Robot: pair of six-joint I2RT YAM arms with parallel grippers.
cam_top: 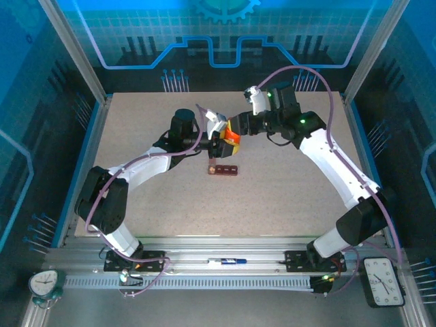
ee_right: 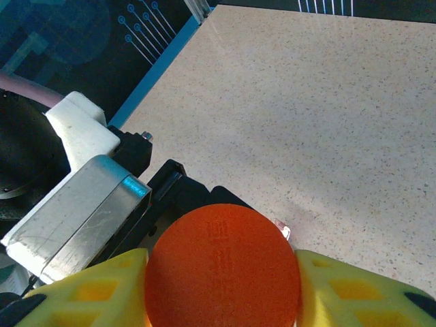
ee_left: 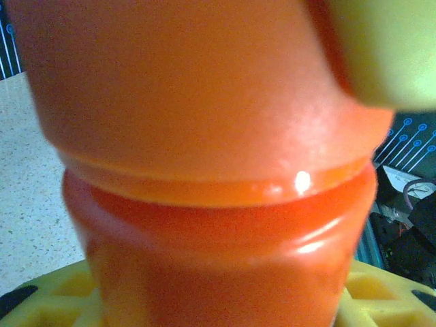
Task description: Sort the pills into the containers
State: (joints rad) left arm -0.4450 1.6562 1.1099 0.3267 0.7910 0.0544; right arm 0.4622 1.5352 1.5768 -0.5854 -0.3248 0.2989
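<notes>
View from above: both arms meet over the middle of the counter (cam_top: 136,204). The left pincer (cam_top: 225,142) and right pincer (cam_top: 236,129) close from opposite sides on one orange bottle (cam_top: 234,138), held clear of the surface. The containers (cam_top: 223,169), a dark red-brown bar of small compartments, lie flat at the counter's centre, just on the near side of the bottle and apart from it. A pale speck at the bar's left end is too small to name. Two clocks (cam_top: 385,281) stand beyond the near edge, their numerals too small to read.

Left wrist view: the bottle's body sits between yellow fingers (ee_left: 48,300), so the left pincer is clenched on the bottle below its cap (ee_left: 204,88). A yellow finger (ee_left: 388,54) of the other arm presses the cap's side. No label shows on the orange plastic.

Right wrist view: the round cap lies between two yellow fingers (ee_right: 361,289), touching both, so the right pincer grasps the cap. Raised marks on the cap top are too blurred to read.

Hazards, as a judgement: the smooth body may turn within the left grip, so the cap would not loosen. If the cap frees suddenly, the jolt could throw pills across the counter, since the bottle is not over the containers.
</notes>
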